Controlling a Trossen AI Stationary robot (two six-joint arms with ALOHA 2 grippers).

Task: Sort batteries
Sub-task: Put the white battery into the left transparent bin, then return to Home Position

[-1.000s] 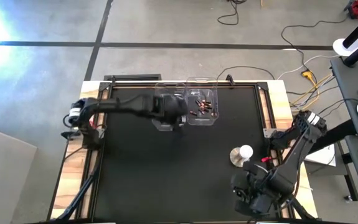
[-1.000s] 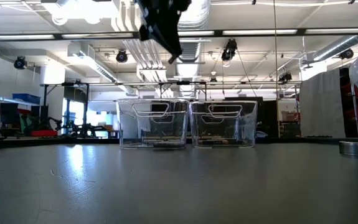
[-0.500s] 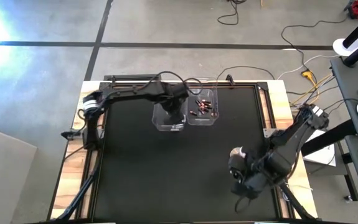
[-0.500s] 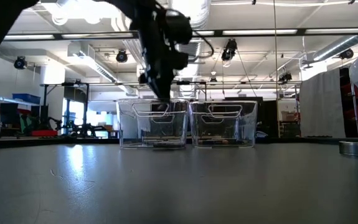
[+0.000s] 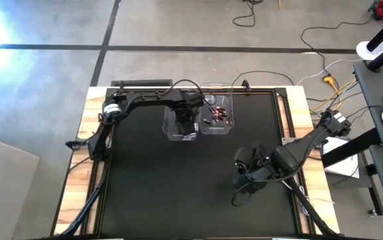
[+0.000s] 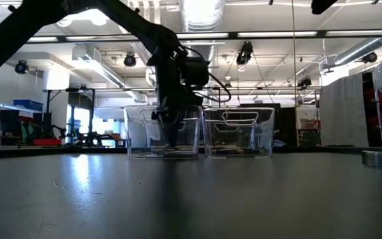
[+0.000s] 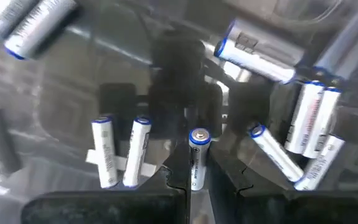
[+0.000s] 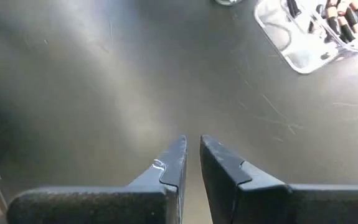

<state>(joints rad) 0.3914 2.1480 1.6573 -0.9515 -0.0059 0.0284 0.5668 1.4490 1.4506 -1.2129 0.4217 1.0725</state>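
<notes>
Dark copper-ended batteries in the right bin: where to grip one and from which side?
Take one of the dark batteries across the middle of its barrel, coming straight down through the open top of the right bin. They lie flat on the floor inside clear walls, so no side approach. Turn the jaws across its length. They lie close together, so pick one at the edge.

**Changes over the last second**

Left gripper (image 6: 166, 118): was high above the two clear plastic bins; has since come down into the left clear plastic bin (image 5: 180, 125). Wrist view shows a silvery-white cylindrical battery (image 7: 197, 155) pinched between its fingertips, other silvery batteries lying around it.

Right gripper (image 5: 239, 181): was at the table's near right corner; has swung inward toward the middle of the black table top (image 5: 151, 187), its arm now covering the spot where the round white-topped metal disc showed.
</notes>
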